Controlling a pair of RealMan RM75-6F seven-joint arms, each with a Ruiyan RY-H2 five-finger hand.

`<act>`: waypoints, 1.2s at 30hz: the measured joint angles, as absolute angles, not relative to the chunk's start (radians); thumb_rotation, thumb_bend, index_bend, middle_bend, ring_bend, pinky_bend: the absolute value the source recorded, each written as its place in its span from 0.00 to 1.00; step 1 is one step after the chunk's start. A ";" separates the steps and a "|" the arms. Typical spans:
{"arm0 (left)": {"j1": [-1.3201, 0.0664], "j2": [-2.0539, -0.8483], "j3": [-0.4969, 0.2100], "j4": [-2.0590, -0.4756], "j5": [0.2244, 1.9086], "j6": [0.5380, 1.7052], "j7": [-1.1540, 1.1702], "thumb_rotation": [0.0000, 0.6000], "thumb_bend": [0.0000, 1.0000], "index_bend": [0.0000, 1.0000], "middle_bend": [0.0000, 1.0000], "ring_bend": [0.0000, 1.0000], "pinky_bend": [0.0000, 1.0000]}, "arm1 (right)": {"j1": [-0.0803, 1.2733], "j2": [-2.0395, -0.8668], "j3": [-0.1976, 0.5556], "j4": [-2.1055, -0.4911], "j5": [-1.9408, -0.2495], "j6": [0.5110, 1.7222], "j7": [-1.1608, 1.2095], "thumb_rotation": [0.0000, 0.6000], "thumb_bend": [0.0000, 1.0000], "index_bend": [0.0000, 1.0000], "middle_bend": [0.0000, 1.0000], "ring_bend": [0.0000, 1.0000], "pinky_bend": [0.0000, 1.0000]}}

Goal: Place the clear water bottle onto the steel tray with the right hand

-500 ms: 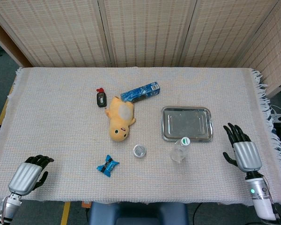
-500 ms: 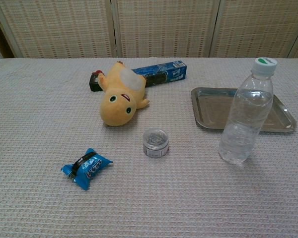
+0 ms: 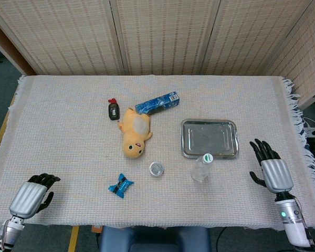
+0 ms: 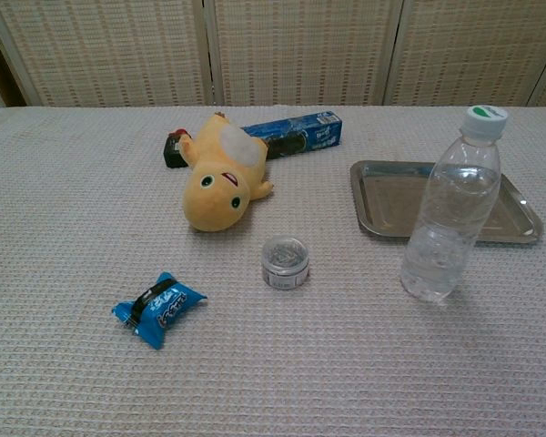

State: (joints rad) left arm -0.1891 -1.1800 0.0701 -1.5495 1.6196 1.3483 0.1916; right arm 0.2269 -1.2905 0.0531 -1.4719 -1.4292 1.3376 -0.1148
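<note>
— What has been changed since half a second ago?

— Nothing. The right hand [image 3: 270, 169] has been kept in place; the left hand [image 3: 32, 194] has been kept where it was, and no object has been shifted.

— How are the fingers seen?

— On the right hand the fingers are spread apart and nothing is held; the hand is laid over the cloth well to the right of the bottle. On the left hand the fingers are curled in, with nothing inside them, at the near left corner. Both hands are shown only in the head view.

— And where is the clear water bottle [image 4: 450, 206] found?

— It is stood upright on the woven tablecloth [image 3: 63, 131], white cap on top, just in front of the steel tray [image 4: 515, 218], near its front edge and not on it. The tray is seen bare inside.

— What else is laid out?

— A yellow plush toy [image 4: 216, 180] is laid on its back left of the tray, with a blue box [image 4: 296, 133] and a small dark object with a red tip [image 3: 113, 110] beside its far end. A small round clear container [image 4: 285, 261] is set between the toy and the bottle, and a blue snack packet [image 4: 157, 308] is placed nearer the front.
</note>
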 measured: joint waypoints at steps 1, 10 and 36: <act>-0.189 -1.179 0.070 -1.550 1.620 1.348 0.192 1.00 0.53 0.30 0.30 0.24 0.33 | 0.228 -1.287 0.051 -1.475 -1.429 1.331 -0.115 1.00 0.04 0.00 0.00 0.00 0.24; -0.185 -1.173 0.073 -1.555 1.630 1.362 0.184 1.00 0.53 0.30 0.30 0.24 0.33 | 0.256 -1.240 0.016 -1.511 -1.474 1.244 -0.013 1.00 0.04 0.00 0.00 0.00 0.24; -0.180 -1.160 0.073 -1.552 1.643 1.380 0.149 1.00 0.53 0.30 0.30 0.24 0.33 | 0.508 -1.340 0.047 -1.493 -1.516 0.947 0.426 1.00 0.04 0.06 0.01 0.00 0.24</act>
